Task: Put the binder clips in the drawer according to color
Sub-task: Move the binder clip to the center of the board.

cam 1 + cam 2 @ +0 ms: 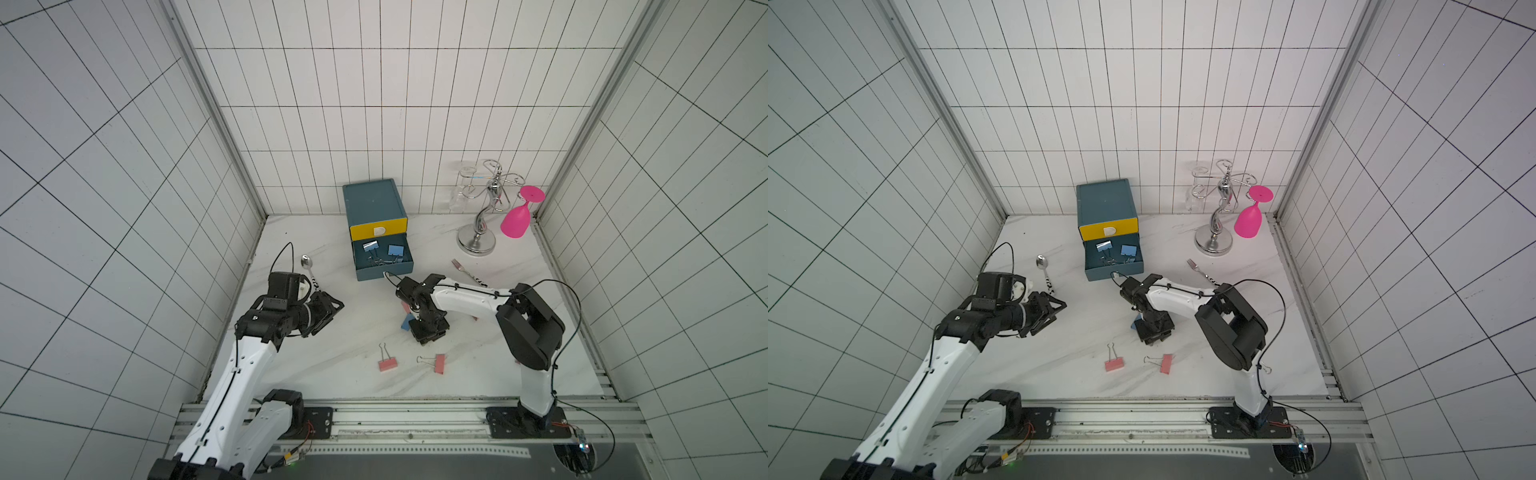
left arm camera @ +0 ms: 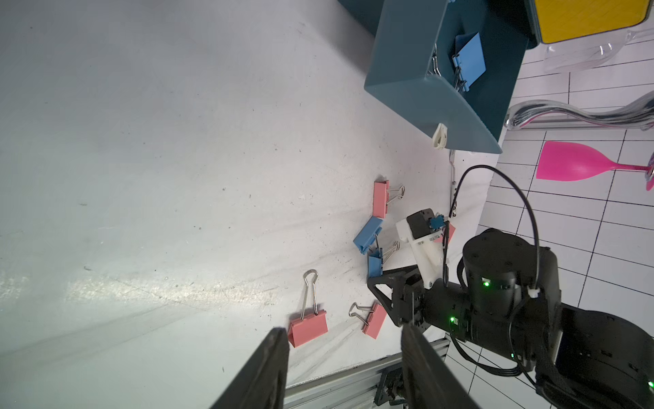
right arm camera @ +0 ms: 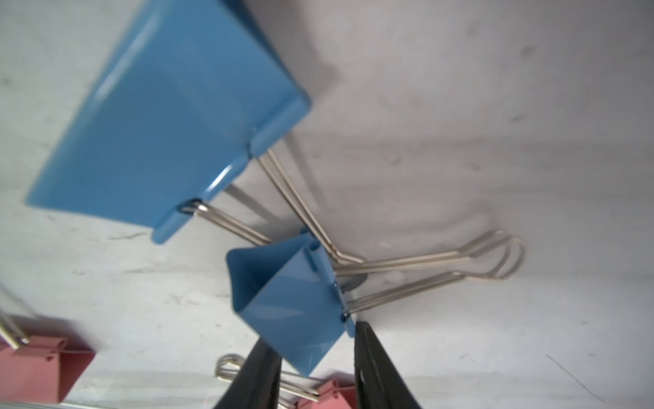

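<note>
The white marbled table carries a boxy teal drawer, pulled open, with 2 glossy blue clips inside. The left gripper hovers with jaws wide, gripping nothing. The right gripper opens around another blue clip, folded metal with wire loops, among pink clips.

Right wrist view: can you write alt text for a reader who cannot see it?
The right tool has its two black fingers either side of a blue binder clip on the white table; whether it is gripped is unclear. A second blue clip lies beside it, wire handles crossing, with pink clips at the edge.
</note>
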`<state>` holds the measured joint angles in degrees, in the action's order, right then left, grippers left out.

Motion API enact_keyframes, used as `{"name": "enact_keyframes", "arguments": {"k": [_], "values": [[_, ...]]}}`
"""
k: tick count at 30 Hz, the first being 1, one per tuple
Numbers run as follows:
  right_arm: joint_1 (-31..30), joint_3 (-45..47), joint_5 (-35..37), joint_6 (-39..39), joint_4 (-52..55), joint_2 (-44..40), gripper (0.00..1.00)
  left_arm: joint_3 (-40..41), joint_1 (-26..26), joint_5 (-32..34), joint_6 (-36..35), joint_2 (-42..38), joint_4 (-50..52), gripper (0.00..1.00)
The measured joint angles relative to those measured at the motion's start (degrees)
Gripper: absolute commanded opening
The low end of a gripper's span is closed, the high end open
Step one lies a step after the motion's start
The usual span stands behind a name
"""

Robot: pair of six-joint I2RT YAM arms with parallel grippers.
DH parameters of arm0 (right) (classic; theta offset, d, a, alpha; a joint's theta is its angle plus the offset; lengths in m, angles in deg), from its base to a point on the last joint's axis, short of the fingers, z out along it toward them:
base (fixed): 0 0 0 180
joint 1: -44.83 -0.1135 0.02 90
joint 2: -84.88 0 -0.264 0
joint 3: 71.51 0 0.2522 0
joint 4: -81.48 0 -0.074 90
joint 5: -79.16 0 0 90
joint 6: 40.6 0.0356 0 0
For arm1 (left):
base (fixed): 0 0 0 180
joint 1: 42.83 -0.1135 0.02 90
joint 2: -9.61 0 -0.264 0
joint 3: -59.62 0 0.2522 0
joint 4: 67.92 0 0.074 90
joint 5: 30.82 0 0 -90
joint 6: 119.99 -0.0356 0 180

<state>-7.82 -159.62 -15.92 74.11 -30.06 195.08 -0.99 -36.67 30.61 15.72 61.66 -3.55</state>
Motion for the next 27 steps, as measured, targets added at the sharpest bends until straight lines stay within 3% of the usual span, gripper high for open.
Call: {"name": "enact_keyframes", "arguments": {"k": [8, 15, 22, 27], "values": [[1.64, 0.24, -0.09, 2.54, -0.55, -6.78, 0.64, 0.07, 0.00, -0.20, 0.02, 0.42, -0.66, 0.55], [2.08, -3.10, -0.20, 12.15, -0.81, -7.10, 0.69, 0.07, 0.00, -0.22, -0.04, 0.94, -0.98, 0.55], [3.58, -4.74, 0.11, 17.62, -0.68, -2.14, 0.75, 0.07, 0.00, -0.68, -0.31, 1.73, -1.73, 0.55], [6.51, -4.72, 1.33, 19.45, -0.92, -1.64, 0.68, 0.07, 0.00, -1.05, -0.74, 1.84, -1.73, 0.55]]}}
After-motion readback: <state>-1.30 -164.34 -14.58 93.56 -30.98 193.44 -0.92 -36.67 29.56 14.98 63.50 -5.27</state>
